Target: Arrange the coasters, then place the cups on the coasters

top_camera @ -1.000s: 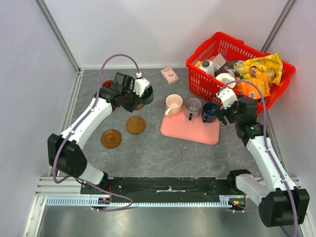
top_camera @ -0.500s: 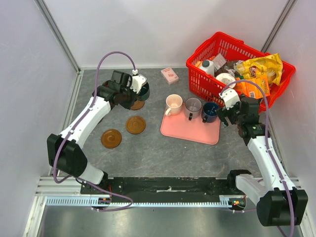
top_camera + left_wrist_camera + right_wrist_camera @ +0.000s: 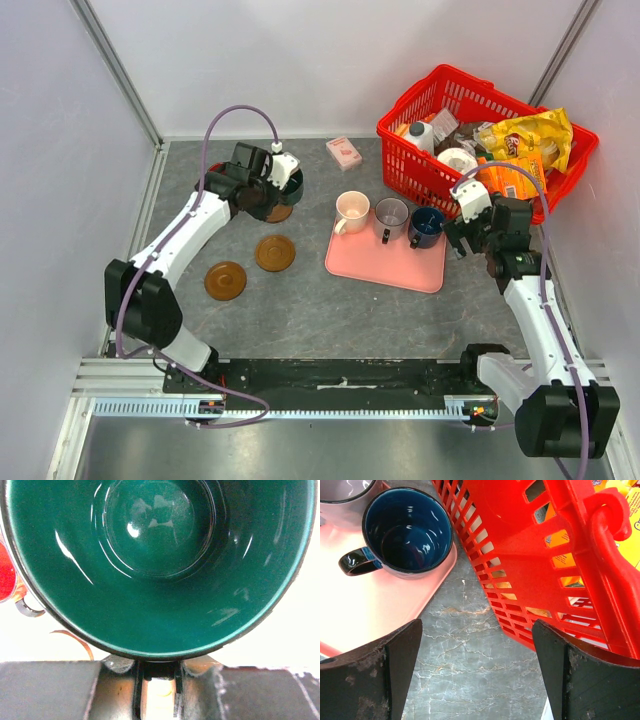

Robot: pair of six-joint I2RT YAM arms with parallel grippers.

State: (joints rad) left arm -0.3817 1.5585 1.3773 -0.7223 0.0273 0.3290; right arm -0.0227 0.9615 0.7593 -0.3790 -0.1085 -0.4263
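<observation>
Top external: my left tool [image 3: 273,190] clamped on dark green mug [image 3: 155,555], by a coaster [image 3: 281,213]; right tool [image 3: 476,630] wide open nr navy mug [image 3: 407,530].

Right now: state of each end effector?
Left end effector: closed on the dark green cup, gripping its handle.
Right end effector: open, holding nothing.
</observation>
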